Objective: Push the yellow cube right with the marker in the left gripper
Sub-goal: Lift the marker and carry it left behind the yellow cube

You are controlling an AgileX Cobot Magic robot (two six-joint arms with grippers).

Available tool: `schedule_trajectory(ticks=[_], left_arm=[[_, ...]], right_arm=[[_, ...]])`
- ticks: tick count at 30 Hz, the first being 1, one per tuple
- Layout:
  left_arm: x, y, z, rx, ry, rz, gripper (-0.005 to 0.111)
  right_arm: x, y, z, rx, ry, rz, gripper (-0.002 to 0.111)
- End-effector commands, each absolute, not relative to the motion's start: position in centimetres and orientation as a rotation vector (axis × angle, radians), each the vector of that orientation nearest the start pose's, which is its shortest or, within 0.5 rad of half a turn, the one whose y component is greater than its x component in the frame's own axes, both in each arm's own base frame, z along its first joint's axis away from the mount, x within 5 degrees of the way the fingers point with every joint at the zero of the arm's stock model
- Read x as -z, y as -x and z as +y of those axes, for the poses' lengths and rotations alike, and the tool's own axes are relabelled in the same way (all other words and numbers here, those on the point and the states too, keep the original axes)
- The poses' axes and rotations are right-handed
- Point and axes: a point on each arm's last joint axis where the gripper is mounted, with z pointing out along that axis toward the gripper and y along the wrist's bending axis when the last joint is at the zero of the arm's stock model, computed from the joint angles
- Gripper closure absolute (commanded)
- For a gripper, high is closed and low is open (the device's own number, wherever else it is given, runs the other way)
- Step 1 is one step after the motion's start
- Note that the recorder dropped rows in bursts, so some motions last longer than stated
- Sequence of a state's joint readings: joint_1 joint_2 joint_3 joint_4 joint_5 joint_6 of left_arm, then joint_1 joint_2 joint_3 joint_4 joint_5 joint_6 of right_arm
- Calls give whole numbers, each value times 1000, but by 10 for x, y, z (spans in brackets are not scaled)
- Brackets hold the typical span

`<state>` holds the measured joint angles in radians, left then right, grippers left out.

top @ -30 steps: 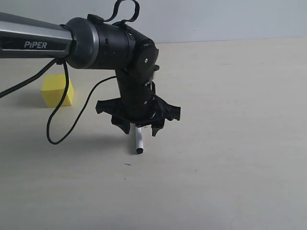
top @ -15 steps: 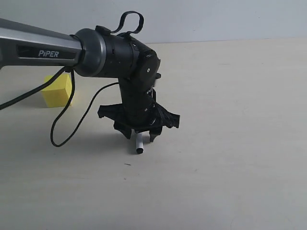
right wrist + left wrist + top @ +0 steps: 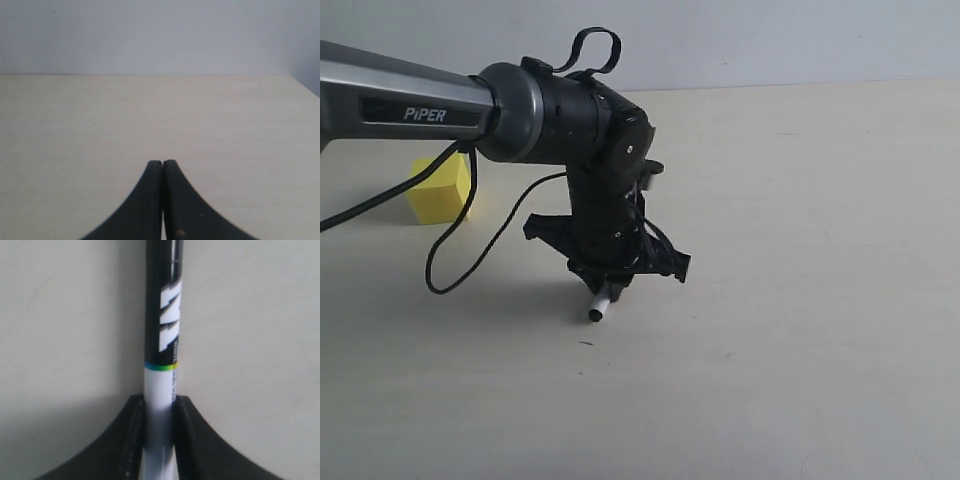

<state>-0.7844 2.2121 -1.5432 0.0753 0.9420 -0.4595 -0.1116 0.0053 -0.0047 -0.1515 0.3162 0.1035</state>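
The left gripper (image 3: 610, 283) is clamped on the marker (image 3: 601, 303). In the left wrist view, the two black fingers (image 3: 131, 440) press against the white barrel from either side. The black section with white lettering extends beyond them over the table surface. A thin multicoloured ring separates the white and black sections.

In the exterior view, the gripper points downward. The marker protrudes below it at a slight tilt, with the lower end angled toward the left of the view. This end is at or just above the table (image 3: 800, 320); contact cannot be confirmed.

The dark wrist housing rises from the gripper to a silver arm (image 3: 380, 95) marked "PiPER", which enters from the left edge. A black cable (image 3: 460, 262) hangs in a loop beneath the arm.

The yellow cube (image 3: 438, 192) rests on the table at the left of the exterior view, behind the cable. It is well apart from the marker, to its left and farther back.

The right gripper (image 3: 162, 166) has its fingers pressed together with nothing between them, above bare table.
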Motion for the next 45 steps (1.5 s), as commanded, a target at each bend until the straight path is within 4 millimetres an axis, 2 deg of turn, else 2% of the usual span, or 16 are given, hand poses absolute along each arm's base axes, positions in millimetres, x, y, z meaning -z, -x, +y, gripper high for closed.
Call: schedule_trajectory(ticks=[1,5,11,13,16,20,22,25,29,32,34,35,39,42,45], left_arm=[[-150,-306,-284,-194,-812,2916,107],[-207,-305,-260,-382,-802,2784,107],[-296,-289,-207,-439,-755,2497,107],[-317,-283,-184,-466,-731,2459,107],[-329,-282,-142,-574,-684,2473,107],[-328,-289,-86,-753,-529,2533,107],[-319,-294,-58,-832,-447,2583,107],[-303,-299,-27,-881,-346,2667,107],[-284,-307,1,-917,-269,2732,107],[-269,-321,8,-805,-242,2723,107],[-258,-331,6,-724,-298,2717,107],[-251,-334,5,-711,-377,2723,107],[-230,-348,-3,-697,-874,2670,107],[-223,-359,1,-610,-975,2599,107],[-222,-372,12,-515,-971,2593,107]], right_arm=[[-186,-53,-11,160,-95,1787,108],[-186,-53,-11,160,-95,1787,108],[-186,-53,-11,160,-95,1787,108],[-186,-53,-11,160,-95,1787,108],[-186,-53,-11,160,-95,1787,108],[-186,-53,-11,160,-95,1787,108],[-186,-53,-11,160,-95,1787,108],[-186,-53,-11,160,-95,1787,108],[-186,-53,-11,160,-95,1787,108],[-186,-53,-11,160,-95,1787,108],[-186,-53,-11,160,-95,1787,108],[-186,-53,-11,160,-95,1787,108],[-186,-53,-11,160,-95,1787,108],[-186,-53,-11,160,-95,1787,108],[-186,-53,-11,160,-95,1787,108]])
